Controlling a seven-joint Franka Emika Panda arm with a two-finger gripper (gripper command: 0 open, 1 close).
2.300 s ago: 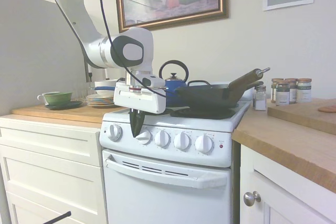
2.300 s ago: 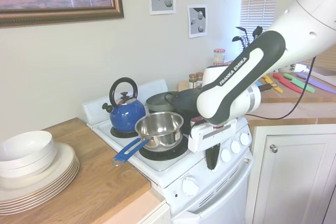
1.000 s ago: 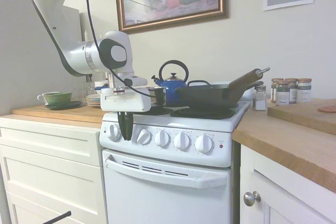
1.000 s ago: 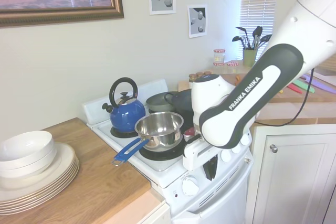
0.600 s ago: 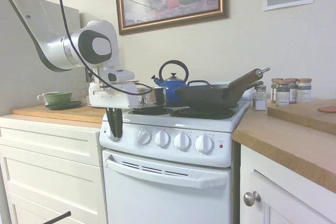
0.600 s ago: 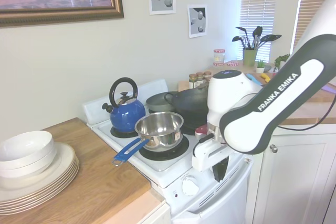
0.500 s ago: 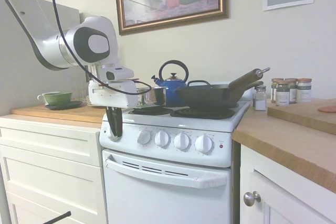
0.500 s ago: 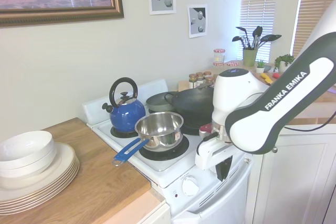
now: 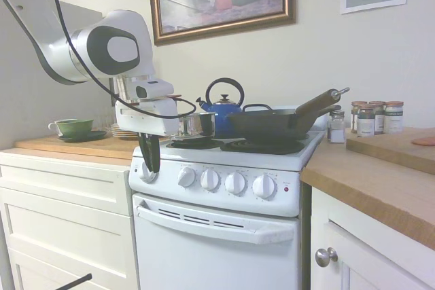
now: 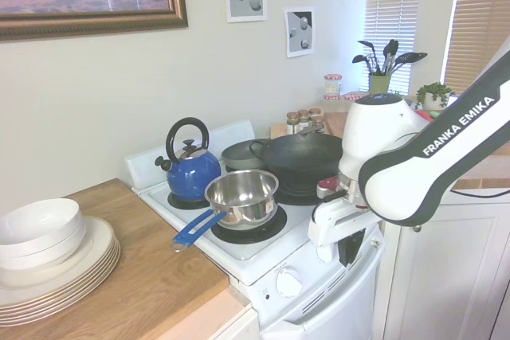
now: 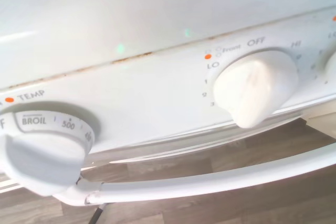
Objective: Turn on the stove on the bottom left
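Note:
The front left burner (image 10: 243, 233) is a flat black coil on the white range (image 9: 224, 249), with a steel saucepan (image 10: 241, 194) standing on it. In the first exterior view the same burner (image 9: 192, 144) shows under the pan. My gripper (image 9: 149, 159) hangs fingers down at the left end of the knob row, in front of the leftmost knob (image 9: 145, 172) and partly hiding it. Its dark fingers look shut, with nothing between them. The wrist view shows the oven TEMP knob (image 11: 44, 150) close by and a burner knob (image 11: 255, 87) marked front, OFF, HI, LO.
Four more knobs (image 9: 235, 182) run to the right along the panel above the oven door handle (image 9: 211, 225). A blue kettle (image 10: 190, 166) and a black wok (image 9: 272, 123) stand on the other burners. Stacked plates (image 10: 48, 256) sit on the wooden counter.
My gripper has moved left along the knob row, from between the first two knobs to in front of the leftmost one. In the last half second it has barely shifted.

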